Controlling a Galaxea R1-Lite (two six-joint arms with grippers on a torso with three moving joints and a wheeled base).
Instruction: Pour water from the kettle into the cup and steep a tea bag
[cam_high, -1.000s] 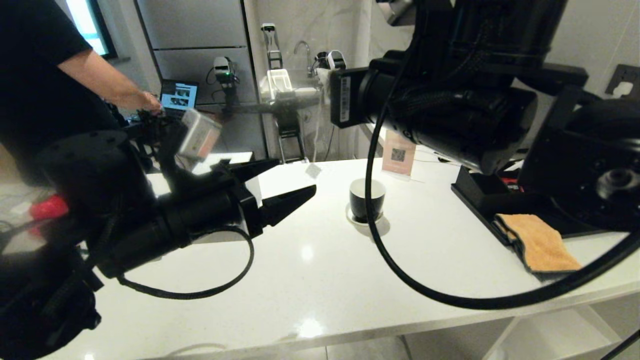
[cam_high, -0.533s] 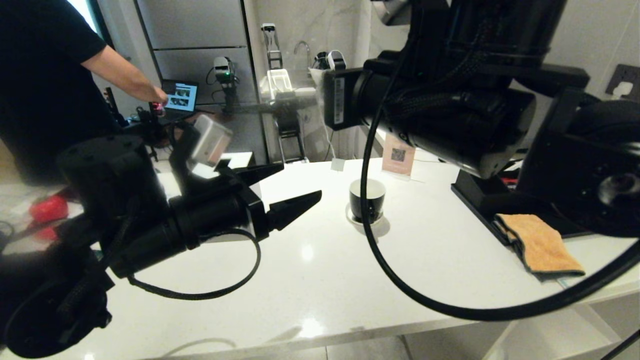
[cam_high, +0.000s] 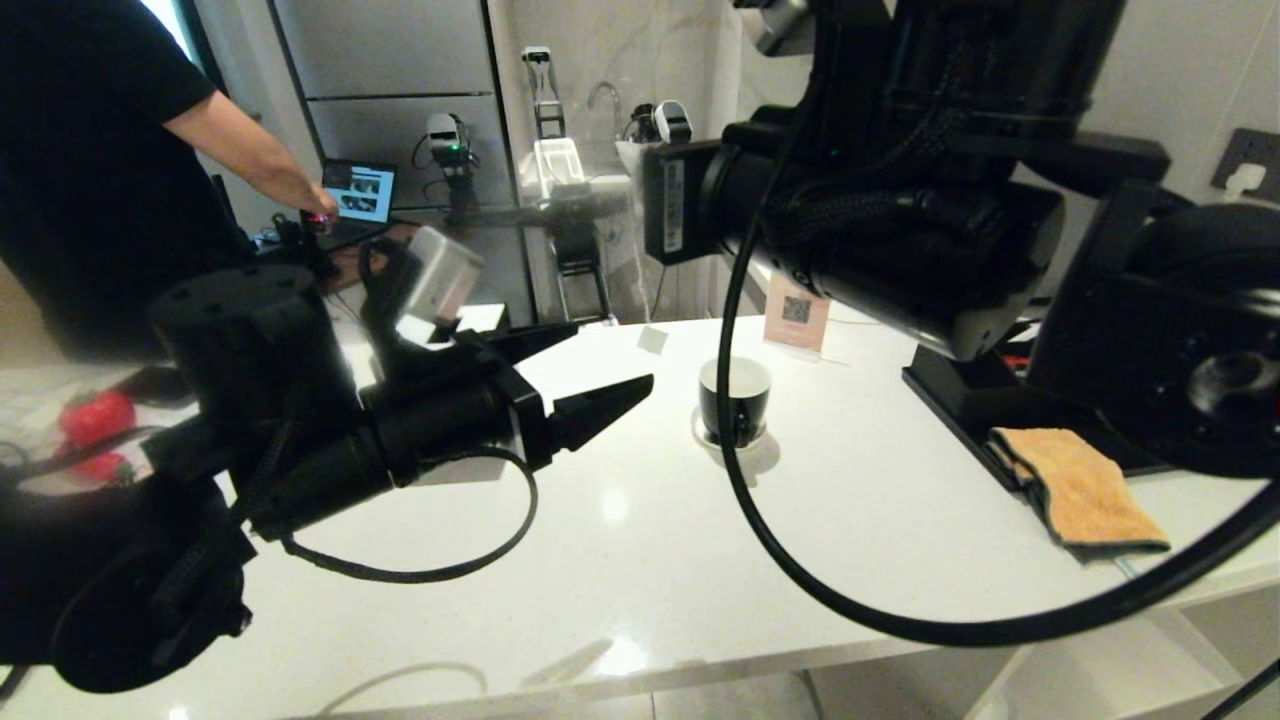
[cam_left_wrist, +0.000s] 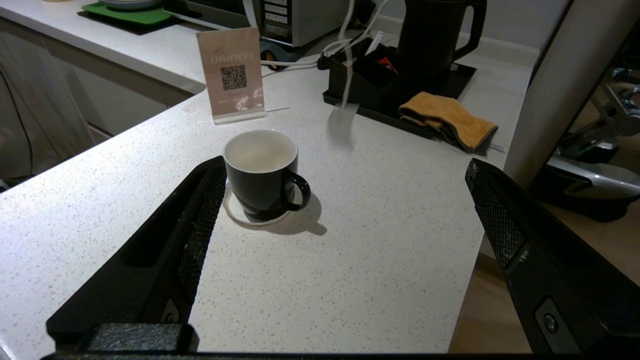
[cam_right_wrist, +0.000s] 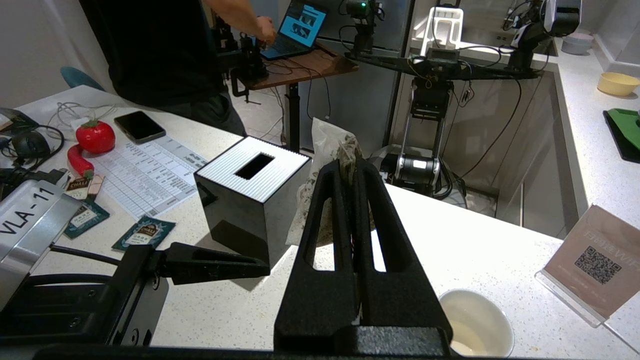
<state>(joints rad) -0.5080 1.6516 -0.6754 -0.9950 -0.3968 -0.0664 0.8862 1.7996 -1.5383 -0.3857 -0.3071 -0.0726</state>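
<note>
The cup (cam_high: 735, 400) is black outside and white inside. It stands on its small white saucer (cam_left_wrist: 235, 212) in the middle of the white counter, and pale liquid shows at the bottom (cam_right_wrist: 475, 322). My left gripper (cam_high: 610, 356) hovers open just left of the cup; in the left wrist view (cam_left_wrist: 345, 165) one finger is beside it. My right gripper (cam_right_wrist: 348, 167) is shut on the tea bag (cam_right_wrist: 325, 145), above the counter beside the cup. The bag's tag (cam_high: 652, 338) dangles on its string. The kettle (cam_left_wrist: 435, 35) stands on a black tray (cam_left_wrist: 370, 75) at the back right.
An orange cloth (cam_high: 1075, 485) lies on the tray's corner. A pink WiFi sign (cam_high: 797, 312) stands behind the cup. A black tissue box (cam_right_wrist: 250, 195) and green sachets (cam_right_wrist: 145, 232) sit at the counter's left end. A person (cam_high: 90, 150) works at a laptop beyond.
My left gripper has crept a little toward the cup, still open. The dangling tag has swung right, then partway back. The right gripper keeps its hold.
</note>
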